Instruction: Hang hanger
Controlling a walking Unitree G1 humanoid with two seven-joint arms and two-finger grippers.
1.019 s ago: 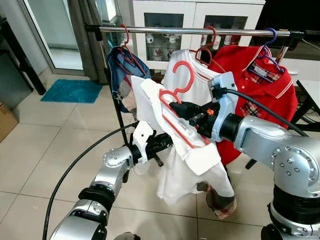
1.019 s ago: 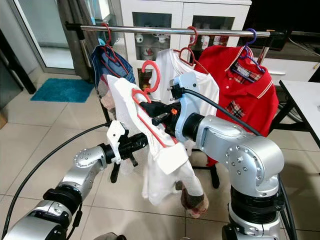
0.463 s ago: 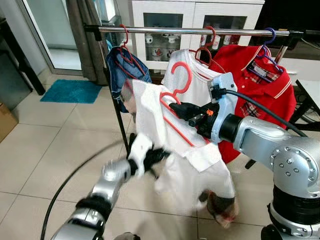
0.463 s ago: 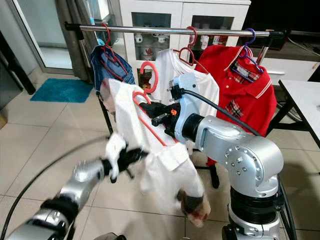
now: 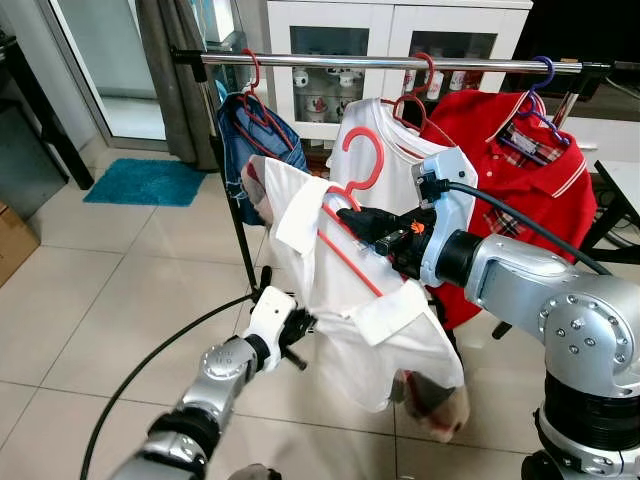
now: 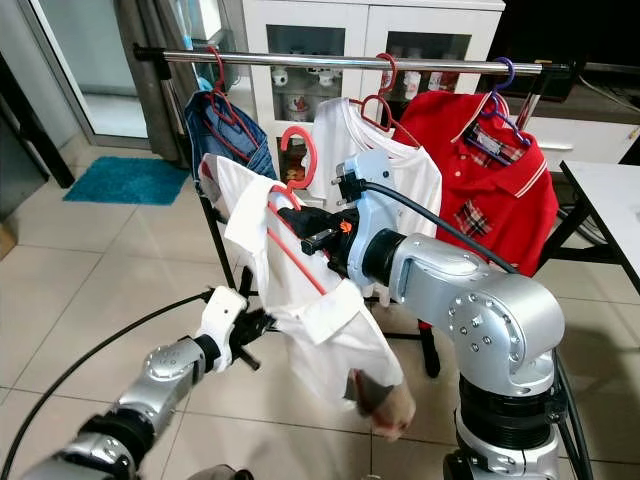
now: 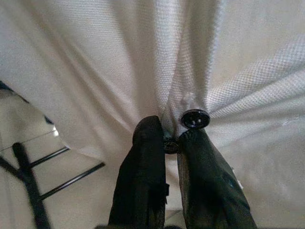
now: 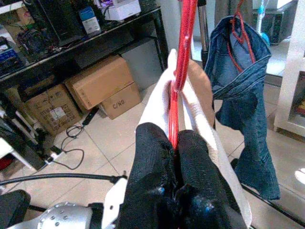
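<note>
We can see the lower bar of the red hanger [image 5: 352, 215] against the white shirt [image 5: 370, 300], the left gripper's [image 7: 170, 143] tips are buried in shirt folds, and the shirt's brown cuff [image 5: 432, 408] is motion-blurred.

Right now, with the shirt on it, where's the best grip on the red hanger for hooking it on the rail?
Probably the red hanger at its neck below the hook, from the robot's right side, as the right claw does: the hook stays free and upright, and the white shirt covers the arms.
</note>
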